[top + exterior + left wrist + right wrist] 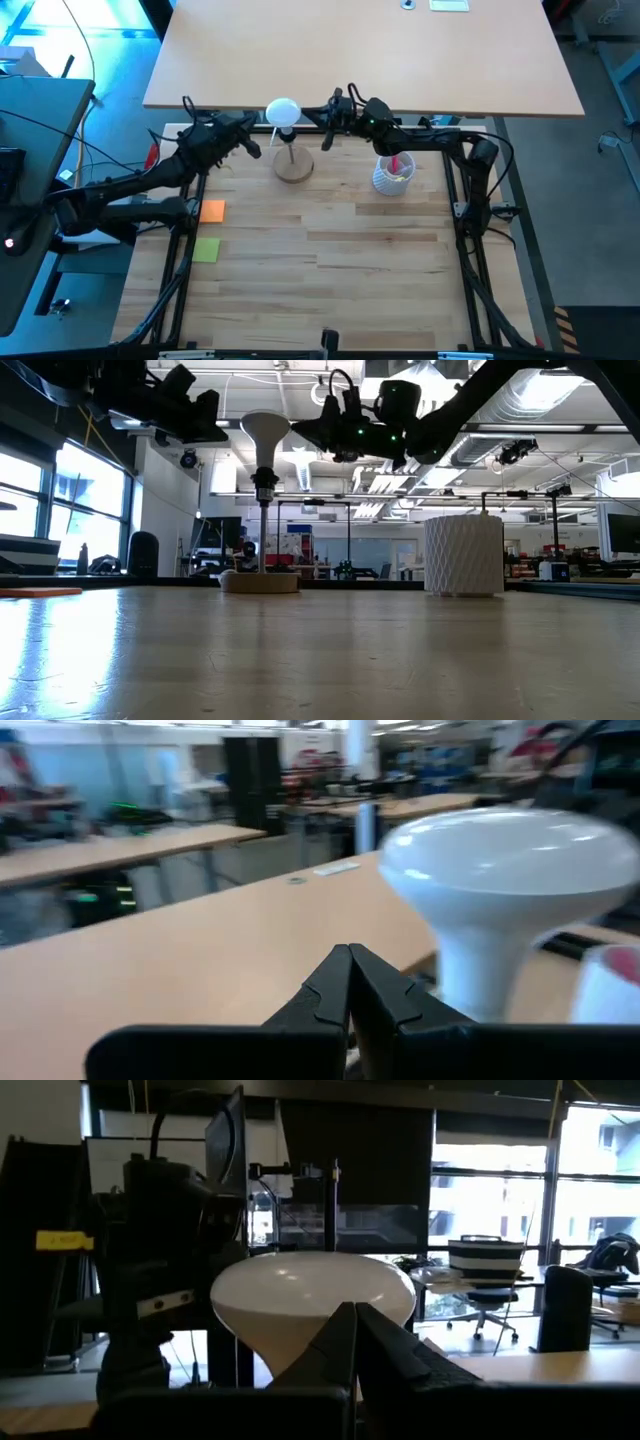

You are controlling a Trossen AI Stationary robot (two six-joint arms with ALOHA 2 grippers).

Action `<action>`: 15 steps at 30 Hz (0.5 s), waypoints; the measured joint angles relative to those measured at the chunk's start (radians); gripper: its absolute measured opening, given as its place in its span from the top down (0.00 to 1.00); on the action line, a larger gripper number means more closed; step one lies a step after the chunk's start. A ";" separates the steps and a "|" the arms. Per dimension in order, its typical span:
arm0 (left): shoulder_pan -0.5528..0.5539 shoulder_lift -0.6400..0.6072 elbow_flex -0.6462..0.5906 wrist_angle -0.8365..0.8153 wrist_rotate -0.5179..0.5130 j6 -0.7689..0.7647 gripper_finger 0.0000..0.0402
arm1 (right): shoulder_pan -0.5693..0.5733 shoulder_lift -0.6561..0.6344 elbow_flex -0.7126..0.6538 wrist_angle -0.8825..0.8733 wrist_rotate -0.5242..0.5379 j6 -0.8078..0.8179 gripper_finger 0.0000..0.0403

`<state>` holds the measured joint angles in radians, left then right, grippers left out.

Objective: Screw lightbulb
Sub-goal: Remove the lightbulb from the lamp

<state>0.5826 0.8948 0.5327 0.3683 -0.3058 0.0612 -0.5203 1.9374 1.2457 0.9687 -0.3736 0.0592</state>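
A: Left gripper (252, 146)? Upper centre-left of high view, raised, fingers (335, 990) pressed together.

B: Right gripper (322, 120)? Upper centre, raised, fingers (345, 1342) closed too.

lightbulb (312, 1295) neck visible beside right hand (354, 1330)

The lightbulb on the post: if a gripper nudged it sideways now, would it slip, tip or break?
The lightbulb sits neck-down atop a thin post on a small round wooden base, so a sideways push would probably rock the whole top-heavy stand. Its smooth rounded globe looks slippery for fingers. Likely light and somewhat fragile. The left gripper and right gripper flank it, both shut.
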 joint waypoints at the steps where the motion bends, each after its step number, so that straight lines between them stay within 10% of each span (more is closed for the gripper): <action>1: 0.015 0.000 0.000 -0.001 0.045 -0.013 1.00 | 0.003 0.003 0.001 -0.001 -0.004 0.000 1.00; 9: 0.021 0.011 0.000 0.024 0.305 -0.116 1.00 | 0.011 0.005 0.004 -0.055 0.118 -0.008 1.00; 15: -0.048 -0.013 0.000 0.013 0.250 -0.129 1.00 | -0.008 0.005 0.004 -0.088 0.278 0.006 1.00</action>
<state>0.5349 0.8821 0.5327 0.3815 -0.0554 -0.0677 -0.5287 1.9419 1.2499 0.8803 -0.0957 0.0655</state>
